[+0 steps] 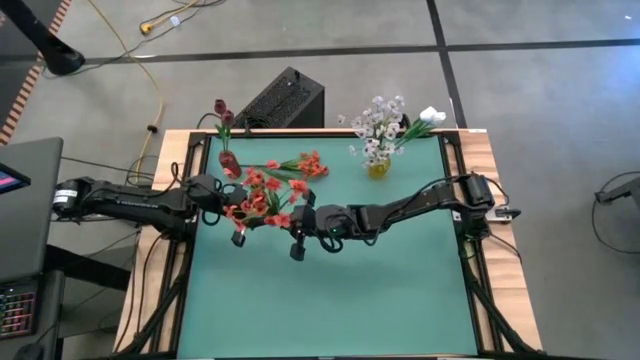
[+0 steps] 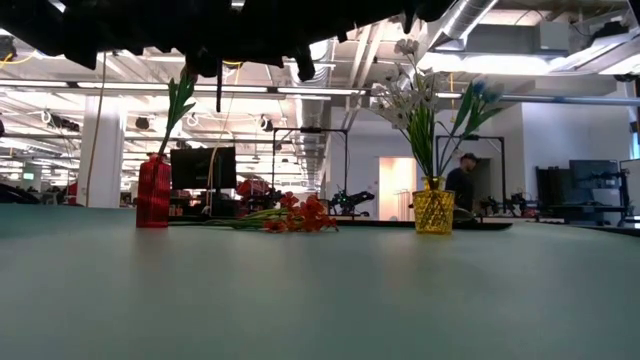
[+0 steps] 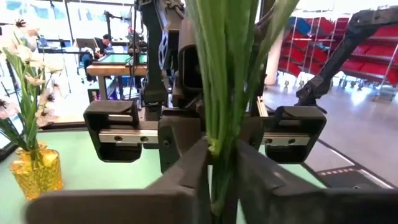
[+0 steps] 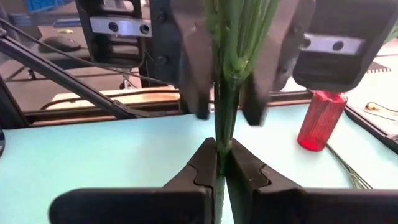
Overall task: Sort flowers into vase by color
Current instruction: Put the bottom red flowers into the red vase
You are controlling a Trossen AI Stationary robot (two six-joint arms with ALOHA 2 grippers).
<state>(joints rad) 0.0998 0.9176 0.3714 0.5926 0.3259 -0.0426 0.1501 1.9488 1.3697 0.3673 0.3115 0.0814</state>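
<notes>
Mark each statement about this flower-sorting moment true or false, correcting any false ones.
1. Both grippers pinch one green stem bundle. True: the left gripper and right gripper are shut on it.
2. The red vase lies tipped over. False: it stands upright.
3. The yellow vase holds white flowers. True.
4. No flowers lie on the table. False: red-orange flowers lie on the mat.

Flower stems [image 3: 227, 74] (blossoms cut off)
</notes>
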